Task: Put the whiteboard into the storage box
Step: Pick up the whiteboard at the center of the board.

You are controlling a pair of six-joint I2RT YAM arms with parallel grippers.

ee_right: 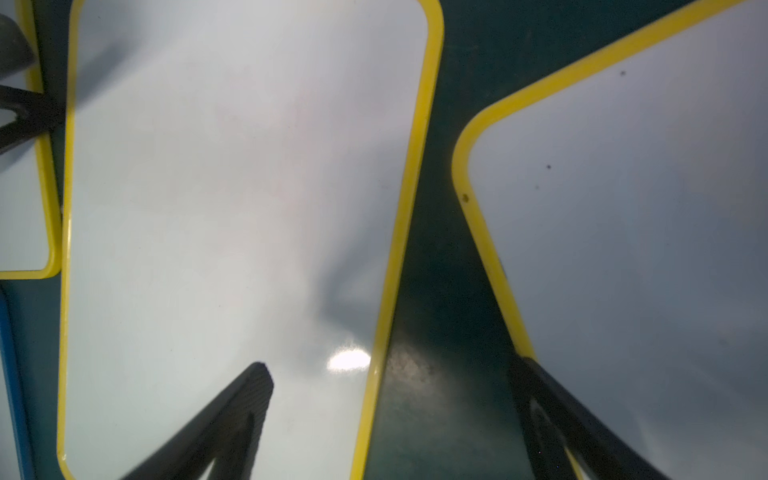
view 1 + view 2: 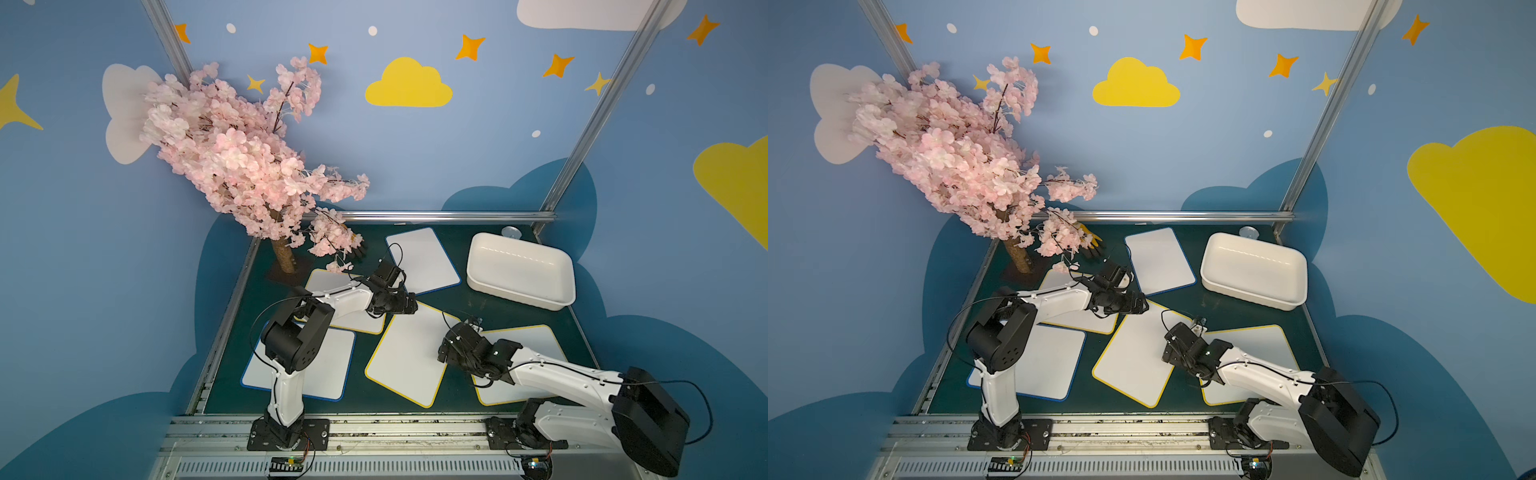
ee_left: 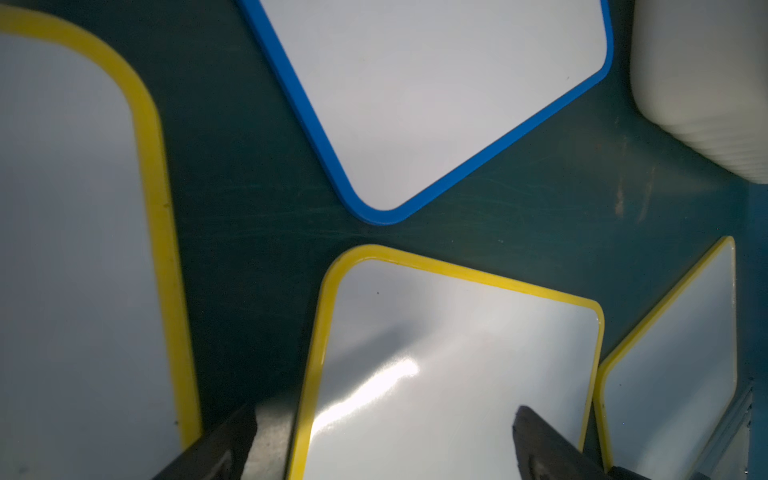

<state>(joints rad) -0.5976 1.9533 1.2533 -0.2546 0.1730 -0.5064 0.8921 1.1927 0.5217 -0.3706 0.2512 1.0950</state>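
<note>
Board location: the yellow-framed white whiteboard (image 2: 409, 357) lies flat on the dark green mat (image 2: 457, 299) mid-table, between the two arms. It is judged to be the board in hand.
Box location: the white rectangular plastic storage box (image 2: 511, 296) stands at the far right, apart from that board, with nothing seen inside.
Left fingers: the left gripper (image 3: 384, 415) is spread wide astride the board's yellow rim near a corner; nothing is pinched.
Right fingers: the right gripper (image 1: 390, 365) is spread wide, one finger over the board's face and the other at the rim of the neighbouring yellow-framed board (image 1: 623, 208); nothing is held.
Handling: the board is judged thin, stiff and light, and its glossy face is likely slippery.
Hold: the plastic rim along an edge is favoured, though an edge would first need tipping up.
Hidden: fingertips are covered by the wrists in both top views. Whether the rim sits flush cannot be told. One corner possibly overlaps another board.
</note>
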